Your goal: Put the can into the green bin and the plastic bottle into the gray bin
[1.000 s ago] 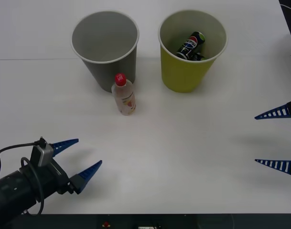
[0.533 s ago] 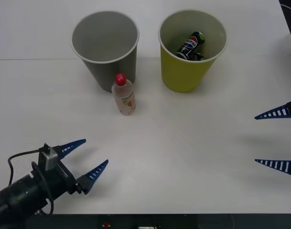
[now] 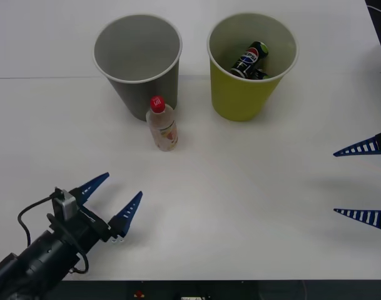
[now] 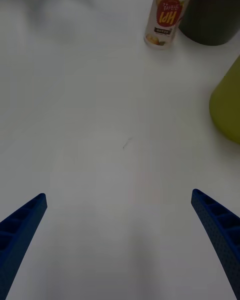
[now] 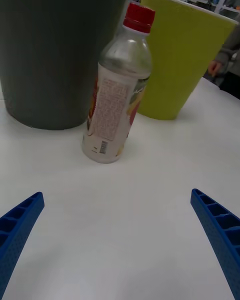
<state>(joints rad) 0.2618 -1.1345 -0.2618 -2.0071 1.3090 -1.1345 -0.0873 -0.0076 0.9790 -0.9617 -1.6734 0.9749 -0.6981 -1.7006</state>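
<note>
The can point(image 3: 251, 59) lies tilted inside the green bin point(image 3: 246, 94) at the back right. The plastic bottle point(image 3: 162, 124) stands upright on the white table just in front of the gray bin point(image 3: 140, 87); its red cap and label show in the left wrist view as plastic bottle point(image 5: 117, 95) before the gray bin point(image 5: 55, 55) and green bin point(image 5: 185, 65). My left gripper point(image 3: 115, 201) is open at the front left, aimed at the bottle from a distance. My right gripper point(image 3: 365, 182) is open at the right edge, with the bottle point(image 4: 165, 22) far off.
The white table point(image 3: 240, 200) stretches bare between the grippers and the bins. A seam line crosses the table behind the gray bin. A black cable loops off the left wrist point(image 3: 34, 219).
My left gripper has crept forward and slightly right toward the bottle, fingers still open. The right gripper, bottle, can and bins have not moved.
</note>
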